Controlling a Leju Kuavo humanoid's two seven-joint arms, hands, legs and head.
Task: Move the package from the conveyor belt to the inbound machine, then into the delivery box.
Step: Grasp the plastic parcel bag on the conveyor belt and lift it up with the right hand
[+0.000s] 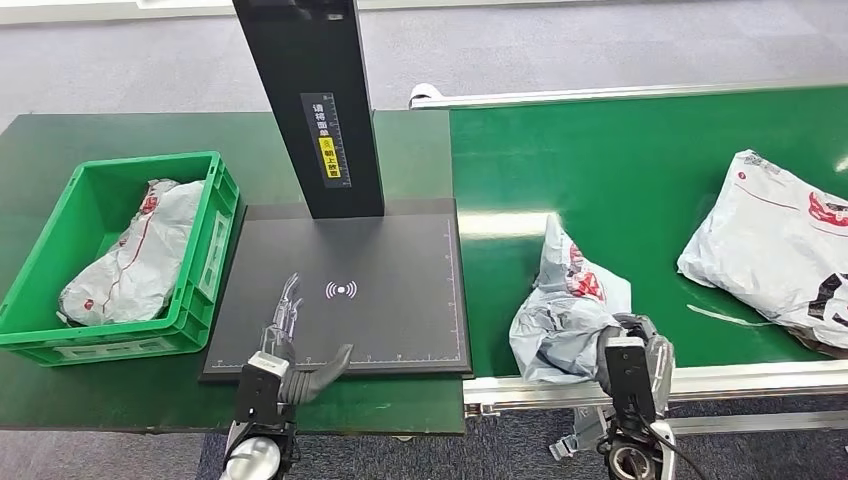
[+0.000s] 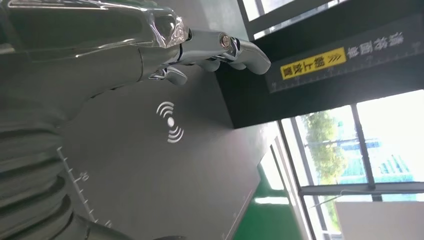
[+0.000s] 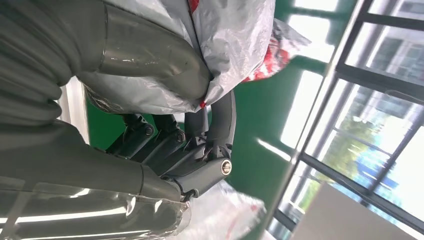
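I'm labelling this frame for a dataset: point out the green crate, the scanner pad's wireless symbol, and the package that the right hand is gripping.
green crate point(image 1: 215, 215): head view, right wall's rim.
wireless symbol point(image 1: 341, 290): head view, its centre dot.
package point(image 1: 560, 320): head view, crumpled grey middle, beside the right hand point(image 1: 635, 350).

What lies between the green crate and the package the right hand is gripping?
In the head view, the black scanner pad with the left hand over it lies between the green crate and the package gripped by the right hand.

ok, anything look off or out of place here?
Nothing damaged or spilled. The package in the right hand is badly crumpled and bunched up at the conveyor's near edge. The left hand hovers empty over the black scanner plate. One package lies in the green box.
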